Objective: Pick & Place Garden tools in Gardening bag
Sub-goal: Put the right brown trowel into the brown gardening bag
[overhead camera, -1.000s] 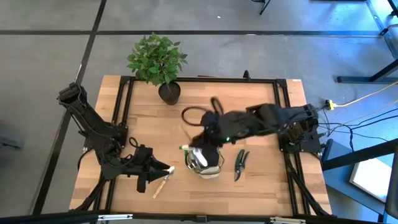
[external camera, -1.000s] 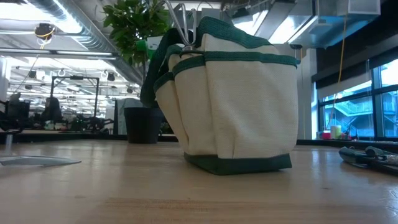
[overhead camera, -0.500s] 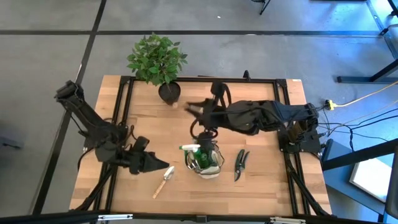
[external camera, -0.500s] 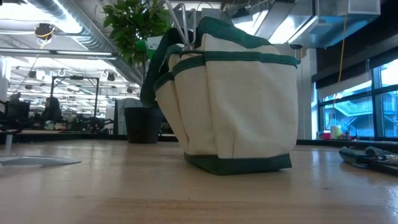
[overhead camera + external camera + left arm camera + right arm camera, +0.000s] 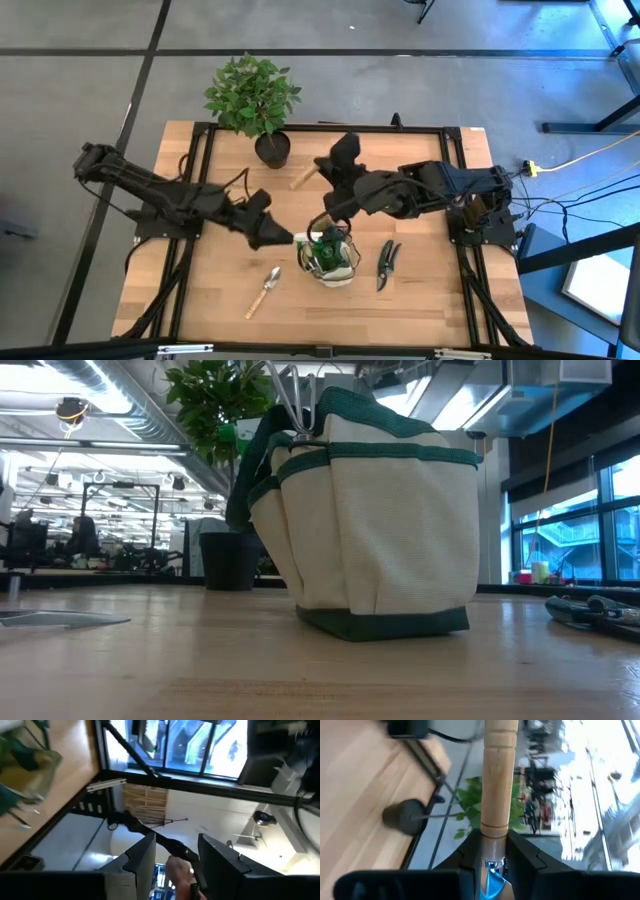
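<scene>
My right gripper (image 5: 490,857) clamps a wooden-handled tool (image 5: 303,177) by the handle's end, just beside its metal neck, upper centre, above the gardening bag (image 5: 330,255). Stiff, light, smooth wood: the handle grips best. My left gripper (image 5: 283,238) stands partly parted, empty.

One gardening bag (image 5: 333,258), one trowel (image 5: 264,291), one pruner (image 5: 386,264), one potted plant (image 5: 255,103)

In the low view the gardening bag (image 5: 370,530) blocks pretty much everything behind it, its top runs out of frame, and you can't see either gripper there. The pruners (image 5: 592,610) get chopped off by the edge. From above, the stuff inside the bag is just a green and white jumble, too small to sort out which tool is which.
</scene>
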Action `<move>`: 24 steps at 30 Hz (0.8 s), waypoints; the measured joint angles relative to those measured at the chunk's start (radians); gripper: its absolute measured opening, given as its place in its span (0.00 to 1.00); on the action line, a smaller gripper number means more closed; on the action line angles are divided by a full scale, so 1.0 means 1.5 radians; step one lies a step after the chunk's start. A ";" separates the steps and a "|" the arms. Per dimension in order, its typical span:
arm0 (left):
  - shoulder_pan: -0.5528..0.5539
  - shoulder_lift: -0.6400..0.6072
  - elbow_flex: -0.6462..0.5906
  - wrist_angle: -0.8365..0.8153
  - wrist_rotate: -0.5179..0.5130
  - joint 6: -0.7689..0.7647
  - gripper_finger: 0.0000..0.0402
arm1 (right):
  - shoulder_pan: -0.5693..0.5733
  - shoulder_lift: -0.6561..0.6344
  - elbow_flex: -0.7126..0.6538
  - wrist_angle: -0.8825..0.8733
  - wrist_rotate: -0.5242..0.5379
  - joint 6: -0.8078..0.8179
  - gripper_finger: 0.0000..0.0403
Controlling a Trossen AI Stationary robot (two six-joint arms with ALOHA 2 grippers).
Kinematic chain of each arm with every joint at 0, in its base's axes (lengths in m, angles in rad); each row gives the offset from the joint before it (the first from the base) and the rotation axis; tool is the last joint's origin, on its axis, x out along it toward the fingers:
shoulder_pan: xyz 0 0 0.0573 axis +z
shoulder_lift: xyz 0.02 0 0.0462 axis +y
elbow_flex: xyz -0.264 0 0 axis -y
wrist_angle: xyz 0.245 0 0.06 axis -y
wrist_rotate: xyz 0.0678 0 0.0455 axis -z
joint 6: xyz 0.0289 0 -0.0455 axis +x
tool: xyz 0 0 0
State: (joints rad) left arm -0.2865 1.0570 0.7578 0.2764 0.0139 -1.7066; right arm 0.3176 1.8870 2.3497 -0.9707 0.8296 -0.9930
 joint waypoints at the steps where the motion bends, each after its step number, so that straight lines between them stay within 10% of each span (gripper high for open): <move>1: 0.022 -0.002 0.000 -0.010 0.027 -0.002 0.36 | 0.002 0.000 0.000 -0.017 -0.002 -0.011 0.16; 13: 0.271 -0.067 0.000 -0.031 0.193 0.017 0.36 | 0.061 0.000 -0.008 -0.091 -0.038 -0.028 0.16; 24: 0.247 -0.062 0.000 0.025 0.273 0.024 0.36 | 0.109 0.001 -0.149 0.024 -0.027 -0.064 0.16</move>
State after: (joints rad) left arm 0.0841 0.9646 0.7582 0.3134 0.4238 -1.6705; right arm 0.4805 1.8885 2.1256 -0.9348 0.7891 -1.0895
